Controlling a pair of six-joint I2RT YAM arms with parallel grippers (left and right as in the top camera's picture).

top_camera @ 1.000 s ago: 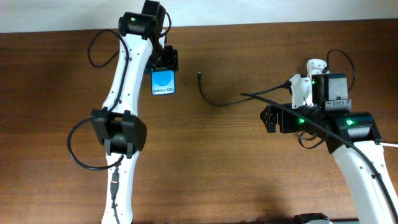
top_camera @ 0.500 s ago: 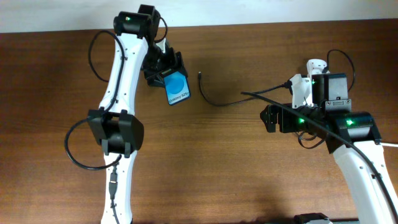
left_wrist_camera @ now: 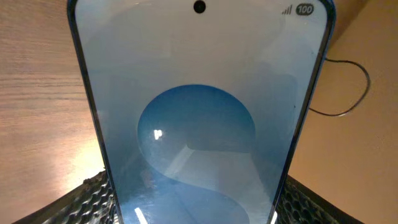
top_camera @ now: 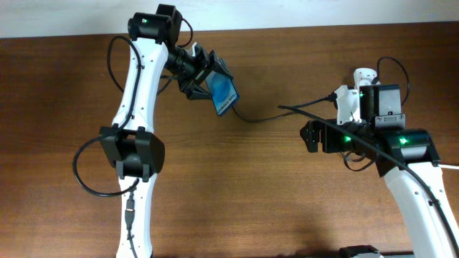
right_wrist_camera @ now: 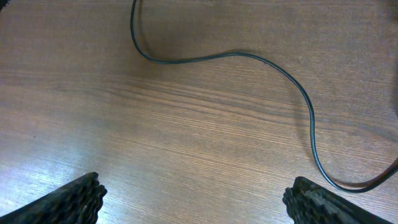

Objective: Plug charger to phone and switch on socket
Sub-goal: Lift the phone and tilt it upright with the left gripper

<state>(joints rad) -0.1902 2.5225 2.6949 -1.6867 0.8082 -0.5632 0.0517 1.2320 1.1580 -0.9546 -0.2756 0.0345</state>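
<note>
Evidently my left claw (top_camera: 208,79) pinches the phone (top_camera: 224,94) by the end nearest my wrist, 2 fingers (left_wrist_camera: 87,199) pressed against its sides. It is tilted near the desk's far edge, I judge to meet the charger (top_camera: 255,118), whose tip it hides. My right claw (right_wrist_camera: 202,205) hangs spread and empty over that cable, probably to grasp it. The socket (top_camera: 361,74) sits toward the far right corner.
</note>
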